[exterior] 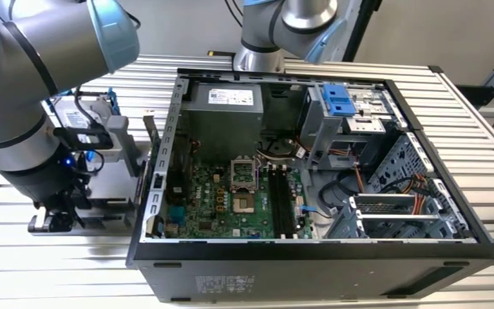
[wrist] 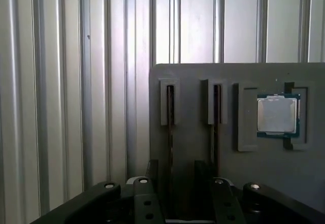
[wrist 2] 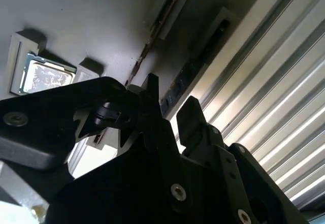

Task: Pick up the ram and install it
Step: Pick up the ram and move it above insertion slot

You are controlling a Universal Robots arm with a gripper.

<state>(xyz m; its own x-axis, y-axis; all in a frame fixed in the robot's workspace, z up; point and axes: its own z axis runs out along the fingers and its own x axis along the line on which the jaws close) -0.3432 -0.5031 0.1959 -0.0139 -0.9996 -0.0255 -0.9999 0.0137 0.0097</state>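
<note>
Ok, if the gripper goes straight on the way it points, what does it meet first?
Probably the ram stick, on edge in the grey holder: it lines up between the open jaws of the gripper. Depth is unclear.

Open case (exterior: 315, 261) on the slatted table (exterior: 478, 122): board (exterior: 229, 199) flat on its floor, power supply (exterior: 221, 112) behind the board, drive cage (exterior: 401, 177) at the exterior view's right. At the exterior view's left of the case, the arm (exterior: 23, 103) reaches down over a holder (wrist: 193, 137) on the table. In the holder, the ram (wrist: 170, 112) and a second stick (wrist: 217, 112) stand in neighbouring slots, with a processor (wrist: 277, 114) beyond the second stick. The gripper (wrist: 176, 167) sets its parted fingers (wrist: 152, 169) either side of the ram.
</note>
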